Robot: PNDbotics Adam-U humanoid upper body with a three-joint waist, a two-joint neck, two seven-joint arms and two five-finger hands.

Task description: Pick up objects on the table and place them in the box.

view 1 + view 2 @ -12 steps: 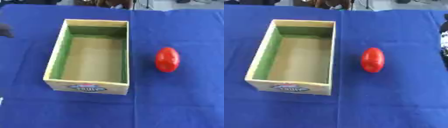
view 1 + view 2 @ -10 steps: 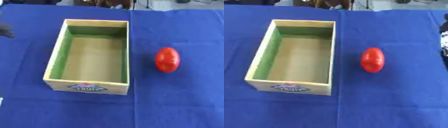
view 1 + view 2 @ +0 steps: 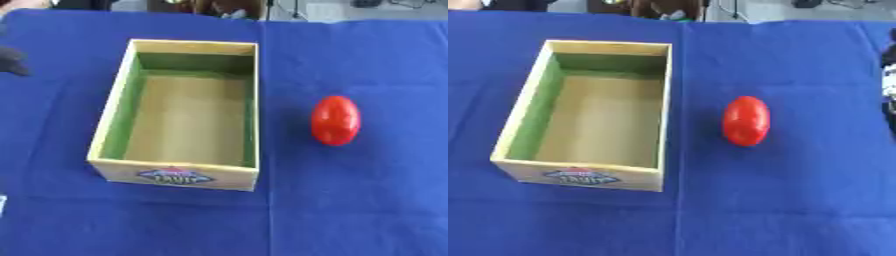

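A rectangular wooden box point(image 3: 179, 172) sits on the desk point(image 3: 350, 200), which is covered by a blue cloth with a faint crease running front to back just right of the box. The box is open-topped, with thin pale walls, a plain tan floor and green-tinted inner faces on its left and far sides. A coloured diamond-shaped label point(image 3: 173, 176) marks its near outer wall; the lettering is too blurred to read. Nothing lies inside the box.

To the right of the box, apart from it, lies a red egg-shaped object point(image 3: 745, 120), smooth and glossy, its long axis running front to back. It rests directly on the cloth and nothing touches it. Bare cloth surrounds it on all sides: a strip between it and the box's right wall, a wider stretch toward the right edge, and a broad band in front of both things.

The left hand point(image 3: 12, 60) shows only as a dark rounded shape at the left edge of the left eye view, level with the far end of the box and well apart from it; I cannot tell whether its fingers are spread or curled. The right hand point(image 3: 888, 75) shows as a dark and pale sliver at the right edge of the right eye view, well apart from the red object; its fingers cannot be made out either.
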